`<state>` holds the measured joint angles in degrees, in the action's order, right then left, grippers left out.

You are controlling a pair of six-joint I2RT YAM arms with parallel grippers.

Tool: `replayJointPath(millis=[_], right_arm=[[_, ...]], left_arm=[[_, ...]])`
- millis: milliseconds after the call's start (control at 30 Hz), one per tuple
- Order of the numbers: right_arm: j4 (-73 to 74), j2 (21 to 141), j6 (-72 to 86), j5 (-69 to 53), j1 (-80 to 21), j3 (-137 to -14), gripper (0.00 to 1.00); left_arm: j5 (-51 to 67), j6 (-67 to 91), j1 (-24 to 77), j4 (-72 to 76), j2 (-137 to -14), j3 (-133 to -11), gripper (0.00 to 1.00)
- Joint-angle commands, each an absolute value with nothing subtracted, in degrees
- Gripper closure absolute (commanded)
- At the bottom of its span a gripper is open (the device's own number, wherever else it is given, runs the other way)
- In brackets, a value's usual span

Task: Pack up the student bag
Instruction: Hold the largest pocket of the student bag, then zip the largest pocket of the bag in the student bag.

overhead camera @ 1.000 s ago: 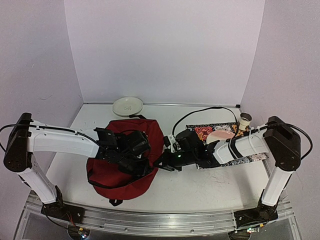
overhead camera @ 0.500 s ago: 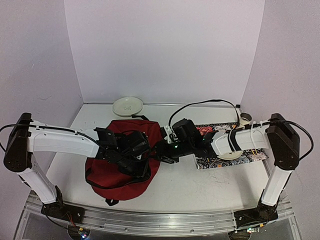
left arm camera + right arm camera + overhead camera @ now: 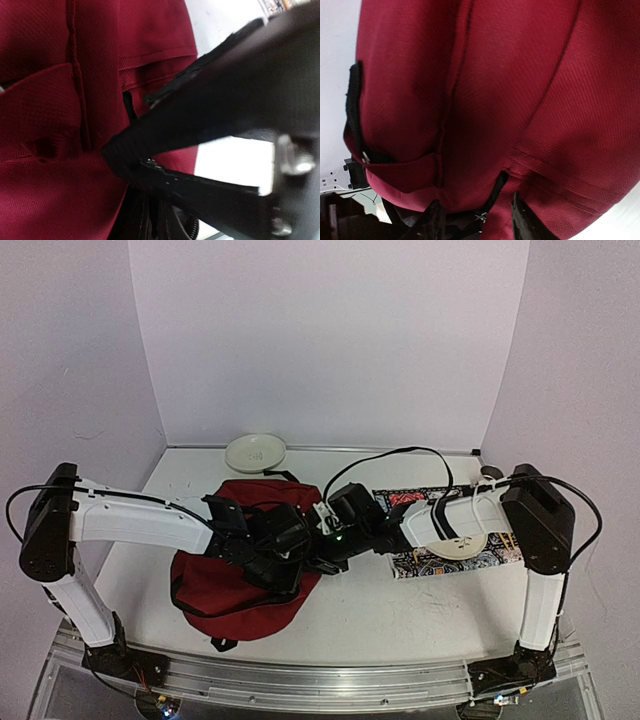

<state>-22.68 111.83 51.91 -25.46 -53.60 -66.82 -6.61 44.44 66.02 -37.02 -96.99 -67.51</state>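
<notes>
**Item 1. Left hand** [image 3: 107, 150]. It reaches in from the left and lies over the student bag [image 3: 225, 585]. The fingertips are drawn together to a point against the red cloth. Whether a fold is caught between them cannot be told. It is probably placed there to pin or lift one side of the bag's mouth.

**Item 2. Student bag.** It lies directly under the left hand and stretches away to that hand's left, slumped flat on the counter [image 3: 400, 610]. It is made of dark red, finely woven fabric with stitched seams and an overlapping panel. The outline is rounded, and a black strap [image 3: 205, 612] loops along the near edge. Black zip teeth [image 3: 172, 227] show just below the left fingertips. The mouth shows open along the near side, but packing looks not yet begun.

**Item 3. Right hand** [image 3: 475, 220]. It reaches across from the right and stands just beside the left hand at the bag's right edge. The fingers are parted about halfway on either side of a hem with a black cord. Nothing is visibly gripped. It seems poised to take the opposite lip, so that the two hands could spread the opening.

**Item 4. Patterned mat** [image 3: 425, 562]. This lies flat on the counter to the right of the right hand, beneath its forearm. A white disc [image 3: 468, 543] rests on top of it.

**Item 5. Pale plate** [image 3: 255, 452]. It sits beyond both hands at the back wall, apart from the bag.
</notes>
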Motion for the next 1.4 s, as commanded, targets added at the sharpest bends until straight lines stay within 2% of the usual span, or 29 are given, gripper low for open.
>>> replayJointPath(millis=[0,100,267,400,600,933,1067,1267,1367], right_arm=[[-21.2,112.3,51.5,-26.4,-53.5,-68.8,0.60],[-20.8,112.5,51.5,-26.0,-53.5,-68.8,0.65],[-18.3,113.5,51.0,-24.2,-53.5,-69.7,0.71],[-13.3,114.1,49.5,-22.1,-53.5,-71.7,0.70],[-8.0,114.6,47.7,-19.2,-53.5,-74.6,0.61],[-4.9,118.8,46.8,-19.8,-53.7,-80.0,0.62],[-3.6,120.3,46.7,-19.2,-53.7,-81.4,0.71],[-3.1,120.3,46.1,-16.5,-53.1,-82.3,0.98],[-3.0,118.7,45.8,-14.7,-52.0,-82.2,1.00]], left_arm=[[-8.6,43.9,66.1,-37.2,-97.5,-69.7,0.95],[-8.2,43.9,66.2,-37.2,-97.4,-69.3,1.00],[-7.3,44.0,66.2,-37.2,-95.8,-68.6,1.00],[-6.2,44.4,66.2,-37.2,-94.5,-67.7,1.00],[-4.9,44.3,66.3,-37.1,-93.3,-67.1,1.00],[-4.7,43.2,67.4,-36.9,-94.0,-68.5,1.00],[-4.6,42.8,68.2,-36.9,-94.4,-68.8,1.00],[-3.6,42.3,69.1,-36.9,-93.7,-68.0,1.00],[-2.6,42.4,69.4,-37.0,-92.5,-66.3,1.00]])
